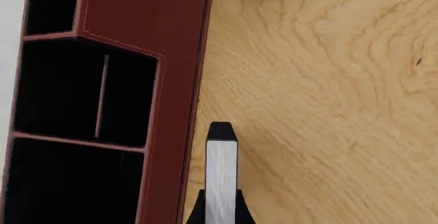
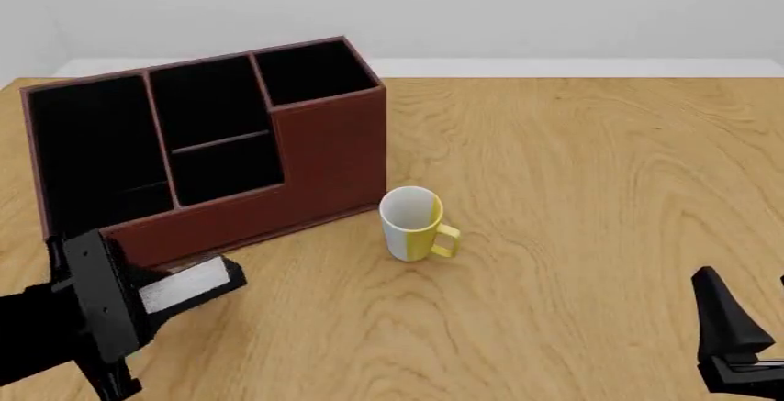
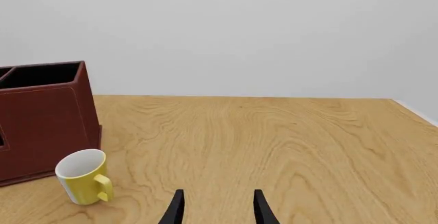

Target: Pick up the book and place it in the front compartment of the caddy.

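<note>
- While held edge-up in the left gripper (image 2: 165,293), the book (image 2: 186,284) stands just in front of the caddy (image 2: 329,149), near its low front wall — not yet lifted or over any compartment.
- Book gripped; lift, carry and drop into the front compartment still to do.
- Left fingers clamped on the black covers, white page edge showing between them in the left wrist view.
- Right gripper (image 3: 217,207) parked low at the right, fingers apart, holding nothing.
- Count — one book, one caddy, one white-and-yellow mug (image 2: 414,224), two grippers.
- Mug upright on the table (image 2: 588,190), beside the caddy's front corner, apart from the book.
</note>
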Controlling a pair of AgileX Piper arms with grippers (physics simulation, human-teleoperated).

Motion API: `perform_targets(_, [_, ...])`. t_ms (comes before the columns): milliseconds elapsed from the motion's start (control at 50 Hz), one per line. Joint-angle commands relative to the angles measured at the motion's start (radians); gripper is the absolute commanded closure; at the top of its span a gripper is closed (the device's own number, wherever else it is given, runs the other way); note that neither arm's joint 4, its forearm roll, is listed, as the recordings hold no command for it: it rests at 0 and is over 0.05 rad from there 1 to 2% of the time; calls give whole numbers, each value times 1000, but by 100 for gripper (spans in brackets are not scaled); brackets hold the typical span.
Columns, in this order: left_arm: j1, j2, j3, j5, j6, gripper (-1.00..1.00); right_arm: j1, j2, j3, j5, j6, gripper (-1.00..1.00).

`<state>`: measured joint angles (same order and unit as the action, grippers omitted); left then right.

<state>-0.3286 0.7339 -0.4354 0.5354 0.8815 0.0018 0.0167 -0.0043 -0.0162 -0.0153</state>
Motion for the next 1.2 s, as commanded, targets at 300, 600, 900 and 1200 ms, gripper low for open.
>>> perform_targets(300, [-158,-182,-141,85,285,100,0,0,0,0,0,-100])
perform_targets(600, [-75,-137,-147,-78,437,100,0,0,0,0,0,-100])
perform_targets(900, [-42,-46,-182,-224,468,100,0,0,0,0,0,-100])
perform_targets(1200, [-14,42,-202,-329,466,100,0,0,0,0,0,-100])
